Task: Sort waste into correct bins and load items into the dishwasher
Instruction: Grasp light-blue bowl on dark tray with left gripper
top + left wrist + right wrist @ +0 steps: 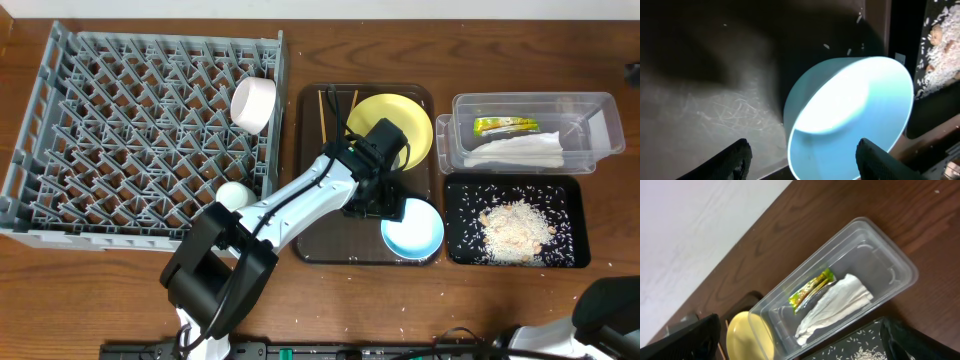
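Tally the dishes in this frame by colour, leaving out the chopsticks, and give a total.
White: 2 (upper white dish, lower white dish)
Yellow: 1 (plate)
Light blue: 1 (bowl)
Total: 4

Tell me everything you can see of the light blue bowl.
The light blue bowl is round, smooth and glossy, empty, pale inside. It stands in the near right corner of the dark brown tray, beside the black tray of rice. The left gripper hangs open over its rim, one finger outside and one over the inside, not closed on it.
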